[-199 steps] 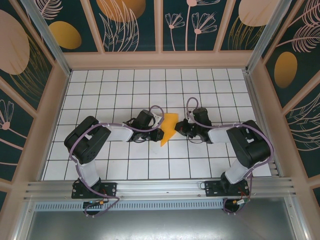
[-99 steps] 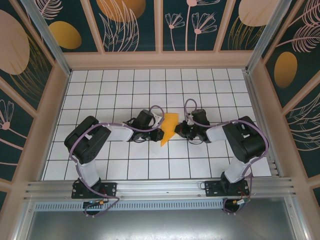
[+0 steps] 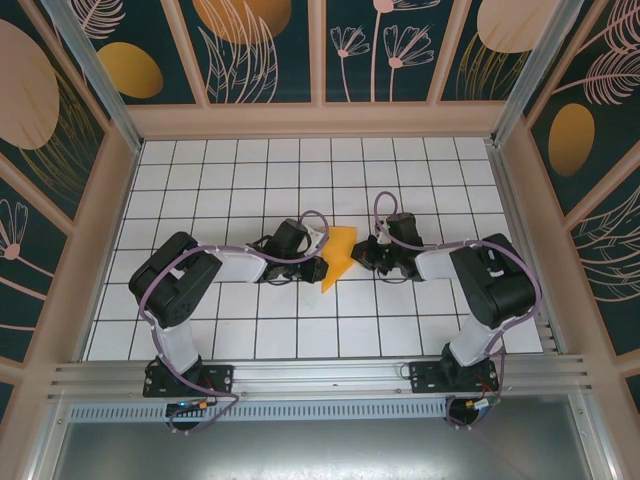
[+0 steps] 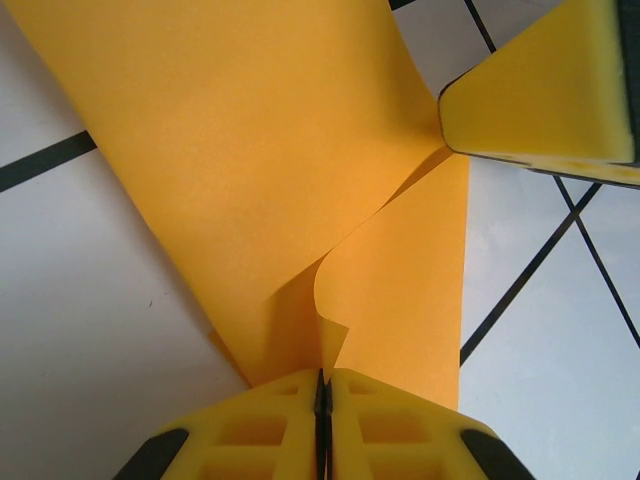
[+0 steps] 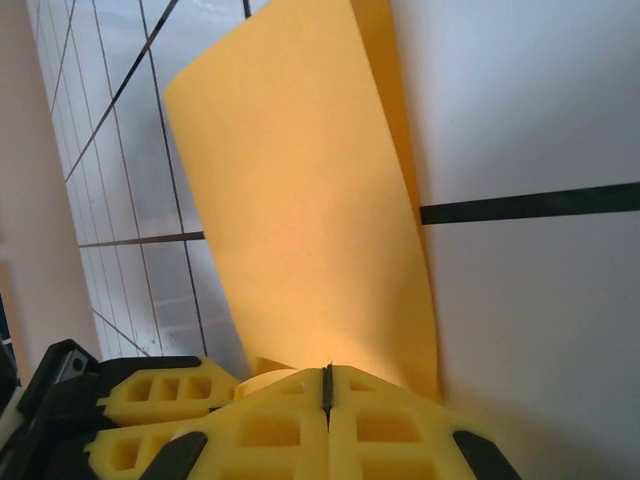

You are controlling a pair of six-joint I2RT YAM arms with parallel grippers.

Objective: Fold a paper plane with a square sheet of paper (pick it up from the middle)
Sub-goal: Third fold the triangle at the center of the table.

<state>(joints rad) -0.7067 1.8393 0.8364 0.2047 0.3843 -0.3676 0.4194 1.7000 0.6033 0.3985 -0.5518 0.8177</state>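
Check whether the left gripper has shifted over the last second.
No. The left gripper sits over the same tiles of the table as before, shut on the square sheet of paper.

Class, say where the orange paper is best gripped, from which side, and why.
Its thin side edges, coming in low from either side: the paper curls up off the table, where the left gripper and right gripper pinch it.

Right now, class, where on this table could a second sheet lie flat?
Free: rows between the paper and the back wall; also front rows between left arm and right arm. Crowded: the middle, where left gripper and right gripper pinch the paper.
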